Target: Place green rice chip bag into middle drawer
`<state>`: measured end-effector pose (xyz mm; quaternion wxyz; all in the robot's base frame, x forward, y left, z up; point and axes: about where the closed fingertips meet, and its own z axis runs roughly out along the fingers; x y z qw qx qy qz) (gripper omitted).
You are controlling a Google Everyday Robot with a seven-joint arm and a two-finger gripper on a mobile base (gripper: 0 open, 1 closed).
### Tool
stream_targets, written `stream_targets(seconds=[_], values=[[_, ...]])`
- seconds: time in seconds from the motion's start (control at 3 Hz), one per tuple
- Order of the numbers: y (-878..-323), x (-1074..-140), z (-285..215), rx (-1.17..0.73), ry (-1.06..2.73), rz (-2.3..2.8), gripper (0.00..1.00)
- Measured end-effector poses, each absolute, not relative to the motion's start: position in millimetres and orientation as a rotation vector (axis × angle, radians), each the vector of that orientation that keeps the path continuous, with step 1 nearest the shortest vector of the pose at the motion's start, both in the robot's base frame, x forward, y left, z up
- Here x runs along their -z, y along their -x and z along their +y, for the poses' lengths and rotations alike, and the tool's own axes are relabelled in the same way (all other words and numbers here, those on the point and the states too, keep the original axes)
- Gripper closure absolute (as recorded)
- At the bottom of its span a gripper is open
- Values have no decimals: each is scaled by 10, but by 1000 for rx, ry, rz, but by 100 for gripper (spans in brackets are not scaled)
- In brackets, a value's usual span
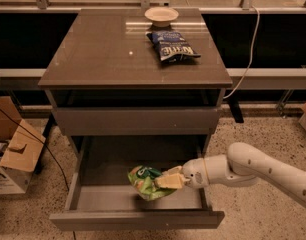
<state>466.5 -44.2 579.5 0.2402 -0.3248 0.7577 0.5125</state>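
The green rice chip bag (145, 182) hangs crumpled just above the grey tray of the open middle drawer (93, 199), near its right half. My gripper (169, 179) reaches in from the right on a white arm and is shut on the bag's right edge. The pale fingers (172, 181) pinch the bag. The drawer is pulled out at the bottom of the grey cabinet.
A dark blue chip bag (171, 46) and a small white bowl (161, 15) lie on the cabinet top (103, 54). A closed drawer front (135, 120) sits above the open drawer. Cardboard boxes (13, 151) stand on the floor at the left. A cable (250, 49) hangs at the right.
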Motion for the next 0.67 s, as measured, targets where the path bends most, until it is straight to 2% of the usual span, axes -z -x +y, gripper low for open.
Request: stream_targets(seconds=[0.33, 0.67], values=[[-4853, -5579, -415, -1426, 854, 2111, 82], [-5006, -5465, -354, -1410, 804, 2135, 59]])
